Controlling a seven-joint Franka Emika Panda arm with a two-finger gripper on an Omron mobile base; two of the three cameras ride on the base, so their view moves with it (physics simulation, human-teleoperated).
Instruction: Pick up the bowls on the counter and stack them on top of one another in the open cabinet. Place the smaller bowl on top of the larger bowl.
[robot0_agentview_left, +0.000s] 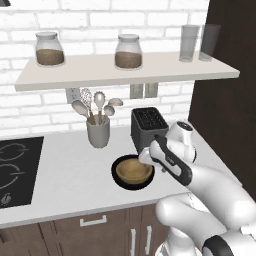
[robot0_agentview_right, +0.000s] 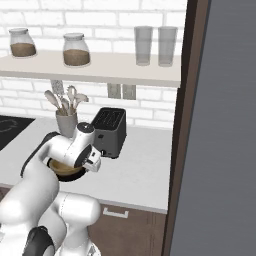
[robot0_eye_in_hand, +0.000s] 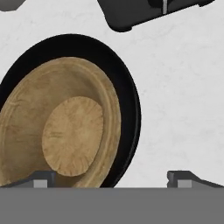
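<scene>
Currently the smaller bowl (robot0_agentview_left: 134, 169) sits nested inside the larger bowl (robot0_agentview_left: 119, 181) on the counter (robot0_agentview_left: 70, 175), just in front of the black toaster (robot0_agentview_left: 148, 125). Gripper (robot0_eye_in_hand: 109, 177) hovers directly above the pair, fingers spread wide, gripping nothing. The open cabinet (robot0_agentview_left: 100, 75) carries two jars and two glasses

no readable text, no labels, no brands, no numbers or signs anywhere

Small bowl (robot0_agentview_left: 133, 170) inside large bowl (robot0_agentview_left: 119, 181) on counter (robot0_agentview_left: 70, 175), below gripper (robot0_eye_in_hand: 109, 177); toaster (robot0_agentview_left: 148, 127) behind.
</scene>
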